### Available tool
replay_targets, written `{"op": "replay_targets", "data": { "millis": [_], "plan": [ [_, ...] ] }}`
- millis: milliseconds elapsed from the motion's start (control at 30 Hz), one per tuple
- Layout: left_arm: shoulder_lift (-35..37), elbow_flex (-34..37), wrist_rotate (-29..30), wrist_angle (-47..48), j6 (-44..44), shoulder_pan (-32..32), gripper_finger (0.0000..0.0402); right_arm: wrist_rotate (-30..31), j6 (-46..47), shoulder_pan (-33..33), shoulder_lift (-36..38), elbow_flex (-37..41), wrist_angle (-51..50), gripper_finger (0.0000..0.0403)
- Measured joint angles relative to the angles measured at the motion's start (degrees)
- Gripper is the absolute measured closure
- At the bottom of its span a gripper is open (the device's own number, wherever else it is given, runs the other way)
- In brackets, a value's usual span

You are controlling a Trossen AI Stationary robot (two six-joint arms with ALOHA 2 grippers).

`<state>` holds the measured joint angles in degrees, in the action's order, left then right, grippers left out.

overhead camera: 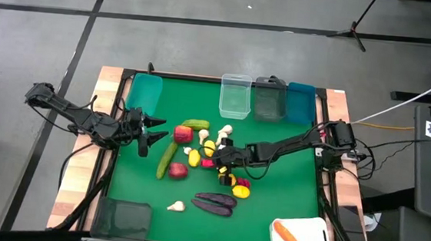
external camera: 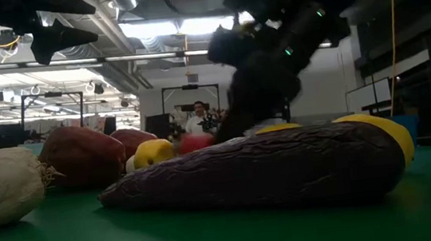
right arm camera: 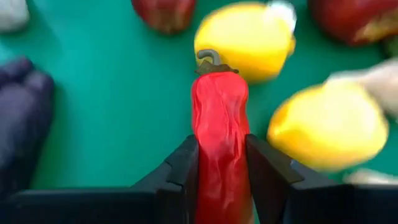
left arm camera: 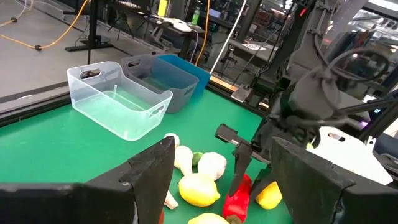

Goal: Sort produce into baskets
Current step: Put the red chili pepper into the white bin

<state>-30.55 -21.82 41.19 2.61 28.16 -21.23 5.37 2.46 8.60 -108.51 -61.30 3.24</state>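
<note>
My right tool [right arm camera: 221,165], at the frame's center, pinches the red pepper [right arm camera: 217,118] between 2 fingers; I should lift straight up, clear of the lemons [right arm camera: 245,40], while my left tool [overhead camera: 153,131] waits half-open.

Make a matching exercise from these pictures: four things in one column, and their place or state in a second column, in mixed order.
Things:
1. red pepper
2. carrot
3. clear basket
4. left gripper

Places or states:
A. on the white cutting board
B. empty, at the table's far edge
C. clamped between the right gripper fingers
D. open, holding nothing

Pairs: 1-C, 2-A, 3-B, 4-D
</note>
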Motion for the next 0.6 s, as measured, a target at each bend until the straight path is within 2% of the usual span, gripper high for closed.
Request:
{"op": "replay_targets", "data": {
  "millis": [200,333,600],
  "plan": [
    [0.0,0.0,0.0,0.0,0.0,0.0,0.0144,-0.1,-3.0,0.0,0.0,-7.1,-7.6,0.0294],
    [0.0,0.0,0.0,0.2,0.0,0.0,0.0144,-0.4,-4.5,0.0,0.1,-12.6,-16.0,0.0294],
    [0.0,0.0,0.0,0.2,-1.2,0.0,0.0144,-5.3,-2.6,2.4,0.2,-25.2,-45.8,0.0294]
  ]
}}
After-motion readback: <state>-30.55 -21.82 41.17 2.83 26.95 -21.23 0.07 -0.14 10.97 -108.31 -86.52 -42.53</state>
